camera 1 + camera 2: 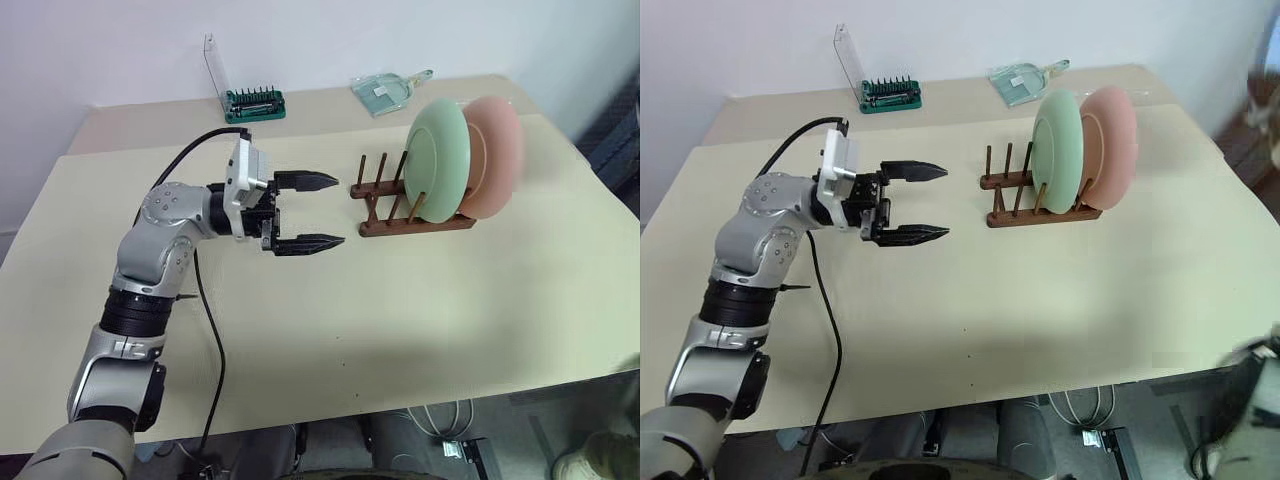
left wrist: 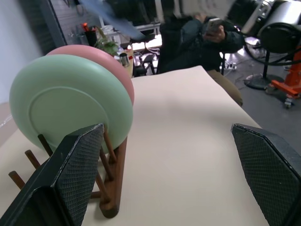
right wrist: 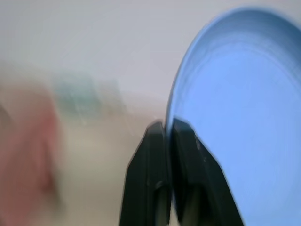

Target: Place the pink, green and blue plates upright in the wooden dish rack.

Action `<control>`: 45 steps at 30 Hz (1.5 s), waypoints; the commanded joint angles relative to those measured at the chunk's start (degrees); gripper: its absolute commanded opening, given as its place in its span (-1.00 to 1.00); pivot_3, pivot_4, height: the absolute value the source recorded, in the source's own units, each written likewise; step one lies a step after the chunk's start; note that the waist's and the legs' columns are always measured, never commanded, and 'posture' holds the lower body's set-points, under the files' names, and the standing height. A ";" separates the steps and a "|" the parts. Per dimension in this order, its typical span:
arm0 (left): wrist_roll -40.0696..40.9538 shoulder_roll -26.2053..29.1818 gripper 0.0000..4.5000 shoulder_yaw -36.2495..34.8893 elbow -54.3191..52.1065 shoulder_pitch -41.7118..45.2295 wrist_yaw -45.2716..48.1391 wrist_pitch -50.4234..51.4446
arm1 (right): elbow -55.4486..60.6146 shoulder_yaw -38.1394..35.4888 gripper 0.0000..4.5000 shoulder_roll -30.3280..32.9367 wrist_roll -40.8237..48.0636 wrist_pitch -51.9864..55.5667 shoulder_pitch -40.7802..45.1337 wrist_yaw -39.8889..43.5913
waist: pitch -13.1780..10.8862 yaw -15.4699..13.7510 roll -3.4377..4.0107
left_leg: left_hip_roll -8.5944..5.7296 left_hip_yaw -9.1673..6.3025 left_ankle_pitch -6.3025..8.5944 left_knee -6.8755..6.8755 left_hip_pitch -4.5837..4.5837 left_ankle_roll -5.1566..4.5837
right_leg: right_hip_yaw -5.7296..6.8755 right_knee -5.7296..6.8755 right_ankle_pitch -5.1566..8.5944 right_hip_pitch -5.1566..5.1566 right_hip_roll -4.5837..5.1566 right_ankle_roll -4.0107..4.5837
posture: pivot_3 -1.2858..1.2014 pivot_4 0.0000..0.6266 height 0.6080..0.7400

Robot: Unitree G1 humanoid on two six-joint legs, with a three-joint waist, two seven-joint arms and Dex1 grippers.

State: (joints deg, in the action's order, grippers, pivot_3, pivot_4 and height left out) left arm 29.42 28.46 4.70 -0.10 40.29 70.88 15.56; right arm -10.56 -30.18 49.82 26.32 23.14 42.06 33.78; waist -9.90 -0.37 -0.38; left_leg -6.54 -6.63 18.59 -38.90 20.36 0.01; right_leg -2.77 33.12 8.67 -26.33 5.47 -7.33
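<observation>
The pale green plate (image 1: pixel 438 160) and the pink plate (image 1: pixel 497 160) stand upright, side by side, in the right end of the dark wooden dish rack (image 1: pixel 385 205). The pegs at the rack's left end are free. My left gripper (image 1: pixel 338 210) hovers open just left of the rack and points at it, with nothing between its fingers (image 2: pixel 75 174). In the right wrist view my right gripper (image 3: pixel 168 125) is shut on the rim of the light blue plate (image 3: pixel 240 117), held up in the air on edge.
A green screwdriver-bit holder (image 1: pixel 255 104) and a clear scoop-like item (image 1: pixel 385 92) lie at the table's far edge. A black cable (image 1: pixel 205 300) trails along my left arm. A seated person (image 2: pixel 202 37) is beyond the table's far right end.
</observation>
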 commanded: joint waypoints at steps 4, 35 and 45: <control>0.60 0.50 1.00 -2.19 -1.01 0.44 -0.88 -0.50 | 14.89 -5.30 -0.97 -10.14 34.53 10.22 13.27 2.05 | 0.00 -0.37 0.00 | 0.00 -0.06 0.00 -0.01 0.03 -0.01 | 0.01 0.00 -0.01 -0.01 0.02 -0.01 | 0.03 -0.52 1.00; -5.36 4.10 1.00 -5.76 6.45 -0.05 -3.19 -10.94 | 9.90 8.24 -0.97 -18.54 51.10 25.95 -1.27 4.58 | 0.02 -0.28 -0.01 | -0.03 -0.01 0.05 -0.09 0.07 -0.10 | 0.10 0.03 -0.05 -0.06 0.07 0.01 | 0.03 -0.52 1.00; -4.81 3.91 1.00 -5.88 3.95 -1.07 -3.75 -9.28 | 6.84 9.93 -0.97 -19.88 44.79 25.12 -3.45 9.05 | 0.02 -0.03 -0.01 | -0.03 -0.01 0.06 -0.09 0.05 -0.10 | 0.10 0.05 -0.06 -0.06 0.07 0.00 | 0.03 -0.52 1.00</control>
State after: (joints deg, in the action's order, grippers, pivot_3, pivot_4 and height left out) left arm 23.38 31.84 0.25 5.82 38.83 67.32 6.03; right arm -4.05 -19.95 30.17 71.99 49.55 38.41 41.19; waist -9.89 -0.40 -0.39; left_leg -6.58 -6.64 18.64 -38.99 20.41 -0.09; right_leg -2.67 33.16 8.61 -26.40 5.54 -7.32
